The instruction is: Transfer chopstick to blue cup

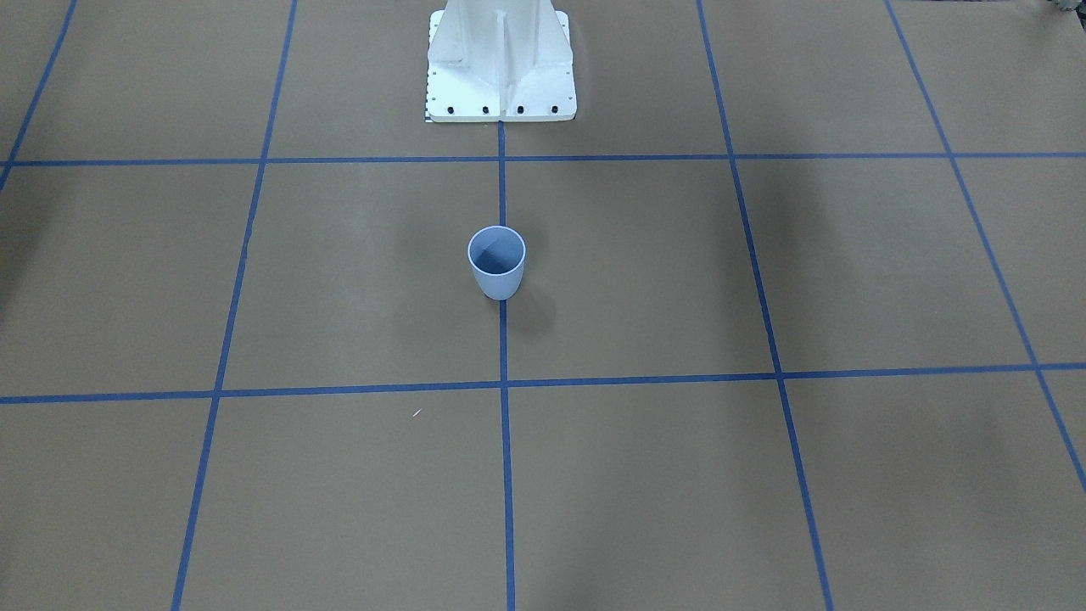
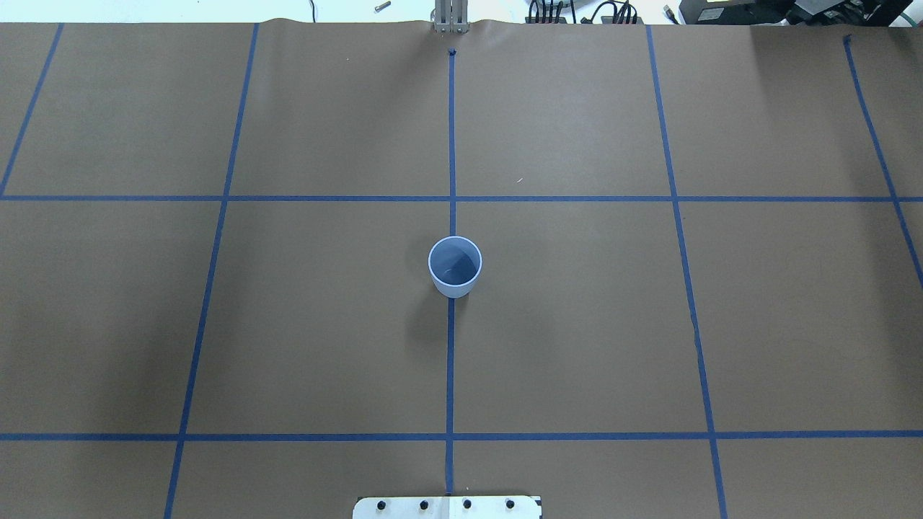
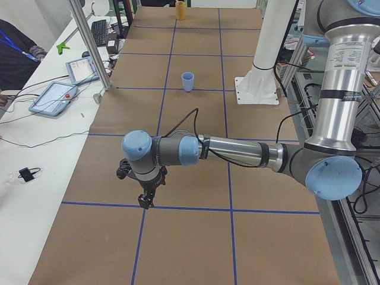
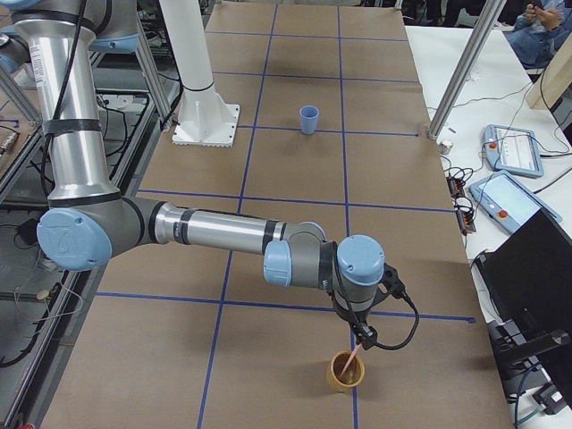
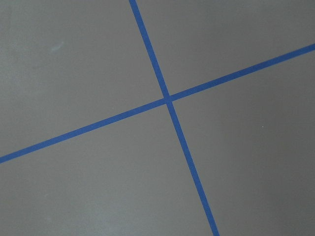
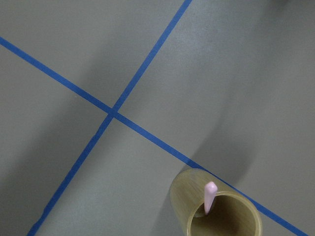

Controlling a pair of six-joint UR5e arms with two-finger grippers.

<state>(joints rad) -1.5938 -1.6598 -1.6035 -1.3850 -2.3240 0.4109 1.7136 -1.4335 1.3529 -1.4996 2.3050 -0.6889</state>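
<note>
Pink thin chopstick (image 6: pixel 210 196) leans in tan cylindrical holder (image 6: pixel 179 204) near worktop's right end, tip exposed for pickup. Right gripper (image 4: pixel 364 339) hangs seemingly just above; its closure, and left gripper's (image 3: pixel 144 202), cannot be told. Pale blue tapered cup (image 1: pixel 497 261) stands mid-worktop.

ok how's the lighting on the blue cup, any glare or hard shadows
Front-facing view: even light, the blue cup throws only a soft shadow, no glare. Right wrist view: the chopstick tip is in focus, but the paper reads grey rather than brown.
</note>
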